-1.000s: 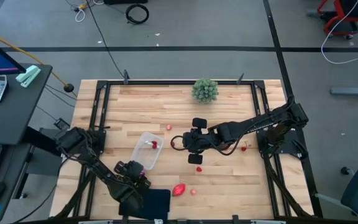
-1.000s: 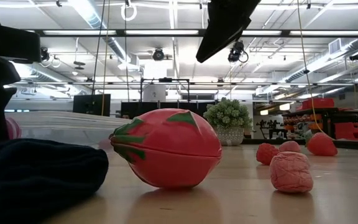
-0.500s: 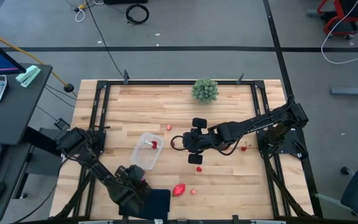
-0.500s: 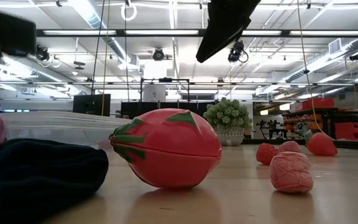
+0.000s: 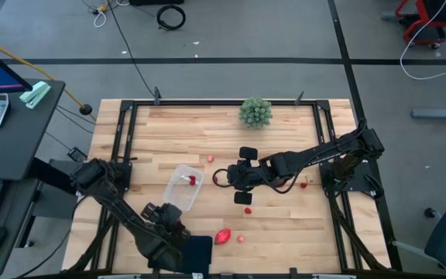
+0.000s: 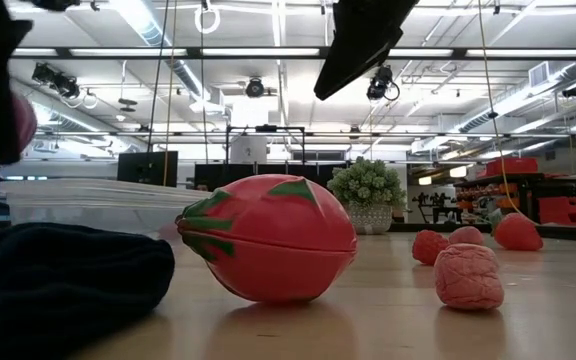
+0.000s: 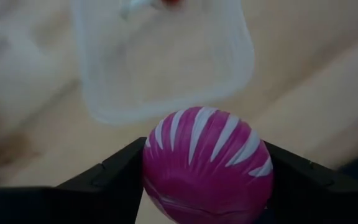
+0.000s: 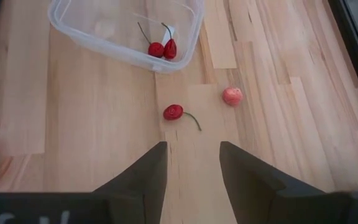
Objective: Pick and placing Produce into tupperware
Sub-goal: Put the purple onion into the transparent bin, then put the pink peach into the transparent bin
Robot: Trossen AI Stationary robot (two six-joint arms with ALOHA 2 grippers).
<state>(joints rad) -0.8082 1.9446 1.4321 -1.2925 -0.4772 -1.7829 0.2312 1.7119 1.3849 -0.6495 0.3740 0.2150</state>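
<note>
Left wrist view alone shows the left gripper [image 7: 207, 171] clamping the purple-white ball [image 7: 207, 165].

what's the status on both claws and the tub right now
Left claw shut on purple-white ball, near the tupperware. Right claw open, empty, over loose cherry. Two cherries in tub. Nothing blocking.

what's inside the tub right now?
Two red cherries with stems lie in the clear tub. The striped purple ball is outside it, gripped by the left hand.
</note>
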